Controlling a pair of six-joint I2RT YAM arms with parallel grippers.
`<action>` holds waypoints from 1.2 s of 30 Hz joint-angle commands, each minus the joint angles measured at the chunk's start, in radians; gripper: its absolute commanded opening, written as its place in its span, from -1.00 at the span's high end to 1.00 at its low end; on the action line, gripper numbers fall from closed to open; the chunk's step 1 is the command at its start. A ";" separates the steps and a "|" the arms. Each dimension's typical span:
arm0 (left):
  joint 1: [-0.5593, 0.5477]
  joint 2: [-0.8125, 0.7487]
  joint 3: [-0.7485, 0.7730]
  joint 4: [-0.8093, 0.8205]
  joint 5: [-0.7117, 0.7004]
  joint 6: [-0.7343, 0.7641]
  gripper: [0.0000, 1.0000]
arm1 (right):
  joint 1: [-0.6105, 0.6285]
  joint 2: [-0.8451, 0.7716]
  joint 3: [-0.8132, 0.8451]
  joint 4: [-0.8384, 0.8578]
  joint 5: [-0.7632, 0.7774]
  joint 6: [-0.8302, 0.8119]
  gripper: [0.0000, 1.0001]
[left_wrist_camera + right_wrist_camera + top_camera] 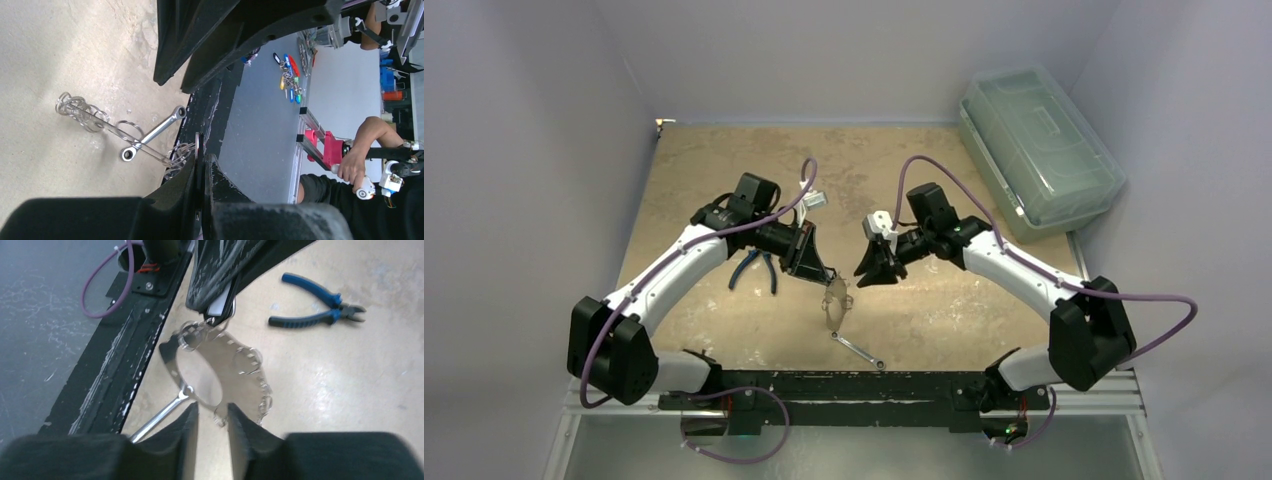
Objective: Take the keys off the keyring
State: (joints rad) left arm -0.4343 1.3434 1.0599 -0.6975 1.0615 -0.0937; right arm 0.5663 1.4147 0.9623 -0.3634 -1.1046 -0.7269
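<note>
My left gripper (pixel 823 274) is shut on a thin white-edged piece at the top of the keyring (pixel 836 302), a shiny metal oval loop that hangs tilted just above the table. In the right wrist view the keyring (pixel 227 362) carries small silvery rings round its rim. Some of these rings are just under the left fingertips. In the left wrist view my left gripper (pixel 204 157) pinches the flat piece, and the keyring (pixel 112 127) shows edge-on. My right gripper (pixel 212 415) is open, its fingertips still short of the loop, to its right, and it also shows from above (pixel 871 270).
A slim silver wrench (pixel 856 350) lies under the loop near the black rail (pixel 844 385). Blue-handled pliers (pixel 754 268) lie left of the left gripper. A lidded clear plastic box (pixel 1036 150) stands at the back right.
</note>
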 commanded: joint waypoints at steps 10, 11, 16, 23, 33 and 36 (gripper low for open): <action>-0.002 -0.048 0.014 0.098 0.045 -0.088 1.00 | 0.027 -0.006 0.095 0.060 -0.035 0.226 0.02; -0.001 -0.049 0.013 0.103 0.046 -0.096 1.00 | 0.032 -0.005 0.092 0.073 -0.036 0.242 -0.02; -0.001 -0.054 0.011 0.114 0.045 -0.113 1.00 | 0.050 -0.001 0.082 0.180 -0.007 0.383 -0.09; -0.001 -0.059 0.006 0.126 0.043 -0.126 1.00 | 0.068 0.004 0.063 0.265 0.052 0.486 -0.03; -0.001 -0.066 0.002 0.142 0.046 -0.142 1.00 | 0.095 0.010 0.031 0.303 0.086 0.517 0.02; -0.001 -0.070 -0.001 0.144 0.047 -0.146 1.00 | 0.099 0.012 0.021 0.312 0.098 0.511 0.13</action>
State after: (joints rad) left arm -0.4343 1.3125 1.0599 -0.5915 1.0702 -0.2214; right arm 0.6567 1.4204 0.9981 -0.0948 -1.0328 -0.2260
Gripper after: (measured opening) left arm 0.028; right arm 0.470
